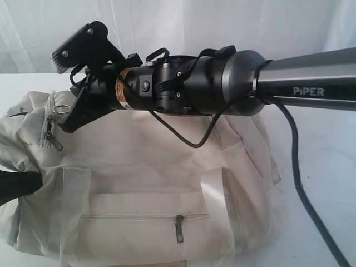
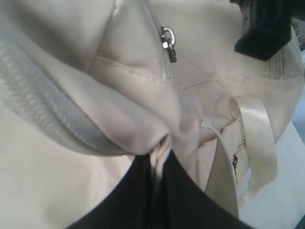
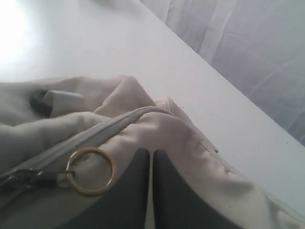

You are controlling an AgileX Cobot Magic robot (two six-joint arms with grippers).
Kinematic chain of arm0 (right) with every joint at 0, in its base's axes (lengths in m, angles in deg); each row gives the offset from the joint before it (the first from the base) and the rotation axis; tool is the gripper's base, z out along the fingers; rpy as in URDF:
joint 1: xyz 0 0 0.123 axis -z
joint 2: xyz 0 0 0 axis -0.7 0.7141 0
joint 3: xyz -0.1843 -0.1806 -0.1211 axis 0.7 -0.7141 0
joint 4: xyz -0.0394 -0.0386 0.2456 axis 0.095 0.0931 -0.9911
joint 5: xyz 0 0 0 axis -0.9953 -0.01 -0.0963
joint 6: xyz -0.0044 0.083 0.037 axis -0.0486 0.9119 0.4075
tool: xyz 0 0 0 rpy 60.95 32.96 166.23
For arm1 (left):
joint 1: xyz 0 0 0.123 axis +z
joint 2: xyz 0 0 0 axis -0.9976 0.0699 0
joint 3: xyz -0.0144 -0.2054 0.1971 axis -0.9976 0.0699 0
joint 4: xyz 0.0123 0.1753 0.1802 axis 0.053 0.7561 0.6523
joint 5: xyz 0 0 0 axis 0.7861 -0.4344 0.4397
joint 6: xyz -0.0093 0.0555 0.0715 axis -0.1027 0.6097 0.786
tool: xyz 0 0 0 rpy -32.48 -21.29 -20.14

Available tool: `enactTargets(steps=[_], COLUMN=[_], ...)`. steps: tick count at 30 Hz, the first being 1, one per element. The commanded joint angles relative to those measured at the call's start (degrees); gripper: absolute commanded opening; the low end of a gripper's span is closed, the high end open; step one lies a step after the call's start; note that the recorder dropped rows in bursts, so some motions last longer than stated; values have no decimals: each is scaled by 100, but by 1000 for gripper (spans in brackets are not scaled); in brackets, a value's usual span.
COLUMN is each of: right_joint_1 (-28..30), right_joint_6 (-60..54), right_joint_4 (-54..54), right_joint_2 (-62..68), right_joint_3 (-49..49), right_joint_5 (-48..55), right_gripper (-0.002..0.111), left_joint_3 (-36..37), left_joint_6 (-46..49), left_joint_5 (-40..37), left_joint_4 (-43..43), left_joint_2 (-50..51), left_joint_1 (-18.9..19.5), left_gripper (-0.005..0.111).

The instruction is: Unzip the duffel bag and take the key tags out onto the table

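My left gripper (image 2: 157, 157) pinches duffel bag (image 1: 156, 167) fabric at its nine o'clock | right gripper (image 3: 151, 160) pressed together at ten o'clock, seemingly just beside the ring pull (image 3: 90, 171)

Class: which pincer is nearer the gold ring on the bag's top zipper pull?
Right. The right pincer sits beside the gold ring; the left pincer pinches the duffel bag fabric farther off.

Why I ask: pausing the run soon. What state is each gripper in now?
Left gripper: shut on a fold of the bag.
Right gripper: shut beside the ring pull; whether it holds anything cannot be told.
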Motion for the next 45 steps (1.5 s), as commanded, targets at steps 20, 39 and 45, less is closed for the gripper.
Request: enactTargets(steps=[20, 39, 45], right_joint_1=[556, 556, 556], right_joint_6=[7006, 7204, 7204], right_joint_4=[978, 1234, 801], right_joint_2=[208, 489, 518], right_joint_3=[54, 54, 54], right_joint_5=[-1883, -2122, -2119], right_gripper=[60, 50, 48], left_joint_3=[-53, -53, -53], left_joint_6=[157, 197, 197], left_joint_5=[357, 357, 357], left_joint_4=[-243, -243, -243], left_joint_2=[-86, -86, -86], left_joint_1=[-22, -22, -22], left_gripper=[0, 0, 0])
